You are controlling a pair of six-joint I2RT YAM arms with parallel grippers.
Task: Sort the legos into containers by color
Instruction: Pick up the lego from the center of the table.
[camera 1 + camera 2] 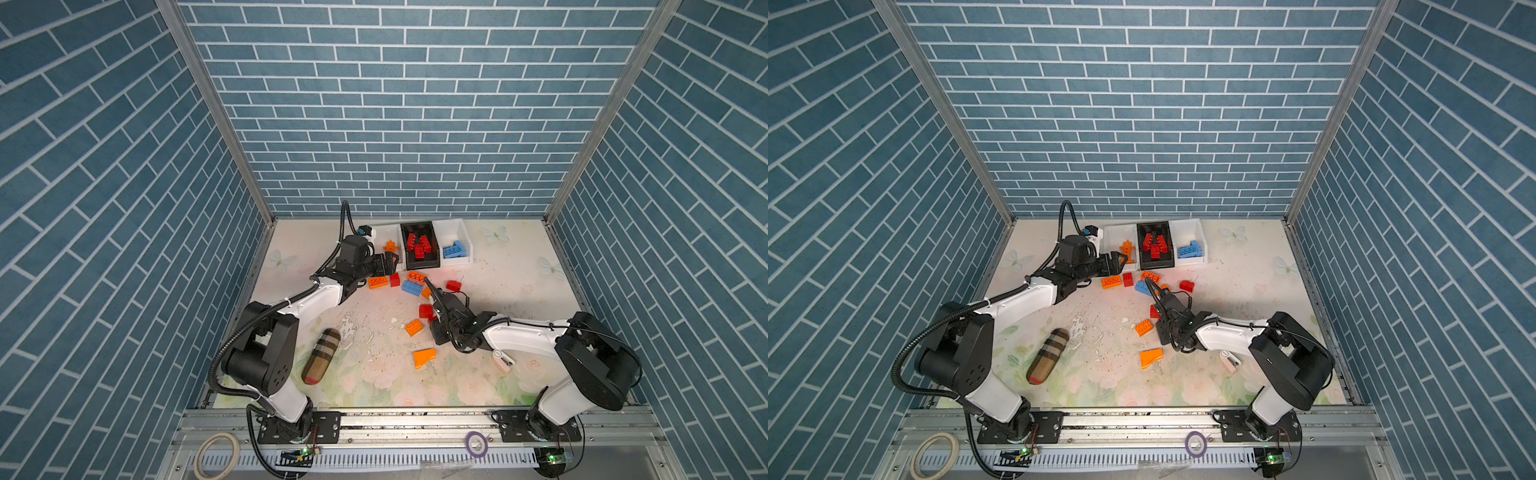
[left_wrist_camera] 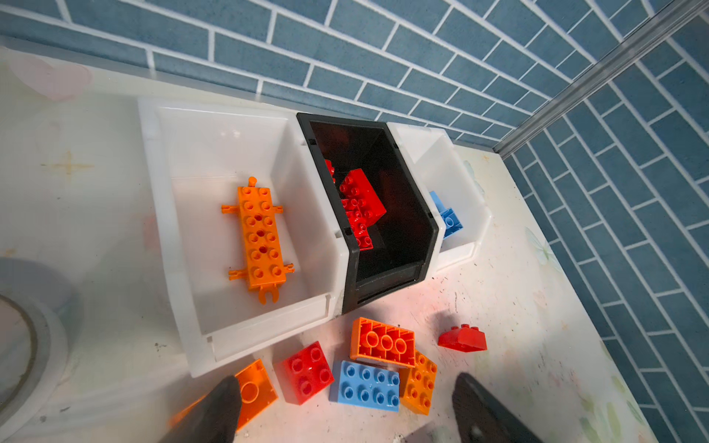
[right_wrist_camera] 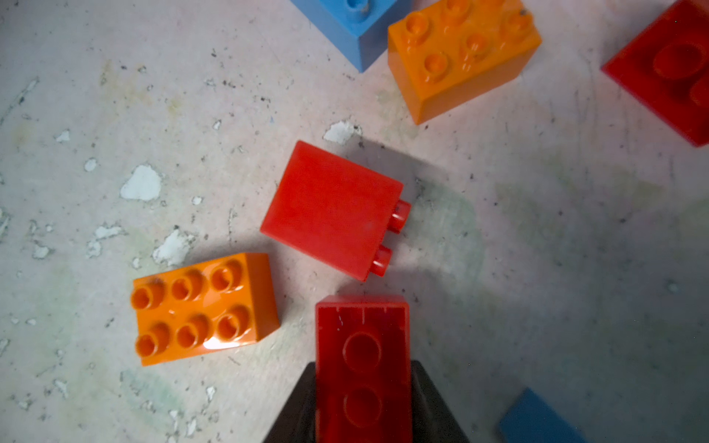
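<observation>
Three containers stand in a row at the back: a white bin (image 2: 215, 153) holding a long spiky orange piece (image 2: 261, 237), a black bin (image 2: 345, 119) with red bricks (image 2: 360, 207), and a white bin (image 1: 461, 230) with blue bricks (image 1: 455, 250). My left gripper (image 2: 345, 406) is open just in front of the first white bin, above loose orange, red and blue legos (image 1: 411, 286). My right gripper (image 3: 362, 402) is shut on a red brick (image 3: 362, 345), its hollow underside facing the wrist camera. Beside it lie a red brick (image 3: 333, 211) and an orange brick (image 3: 203, 307).
A brown plaid pouch (image 1: 321, 356) lies at the front left of the table. A small white clip gadget (image 1: 503, 358) sits under the right arm. An orange wedge (image 1: 424, 357) lies mid-front. A tape roll (image 1: 218, 455) rests on the front rail.
</observation>
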